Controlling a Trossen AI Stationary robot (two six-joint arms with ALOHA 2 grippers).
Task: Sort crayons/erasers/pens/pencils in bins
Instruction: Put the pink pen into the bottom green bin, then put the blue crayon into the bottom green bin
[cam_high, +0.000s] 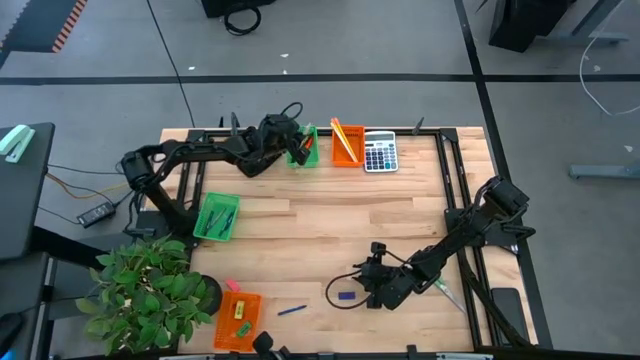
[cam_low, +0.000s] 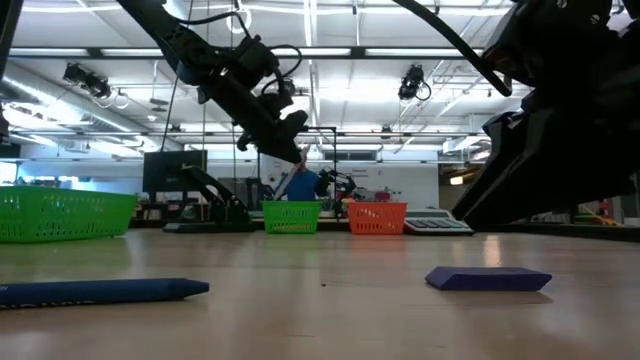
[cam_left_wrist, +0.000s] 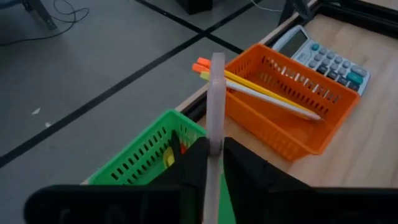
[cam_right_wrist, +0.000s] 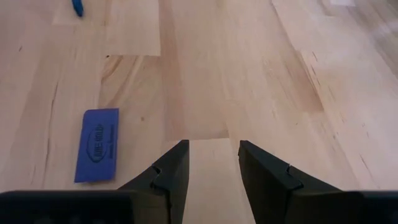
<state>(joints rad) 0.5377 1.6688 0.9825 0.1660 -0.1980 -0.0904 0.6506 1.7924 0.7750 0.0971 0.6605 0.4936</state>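
Note:
My left gripper is shut on a pale thin pencil over the far green bin, which holds red and yellow pieces. Beside that bin stands the far orange bin, with yellow pencils leaning on its rim. My right gripper is open and empty just above the table near the front. It stands right of a flat blue eraser that lies on the wood and also shows in the high view. My left gripper pinches the pale pencil between its two fingers. The pencil lies along the fingers and sticks out past their tips toward the far edge. It is lifted clear, above the far green bin's rim.
A grey calculator stands right of the far orange bin. A second green bin sits at the left and a second orange bin with erasers at the front left. A blue stick and a potted plant are nearby.

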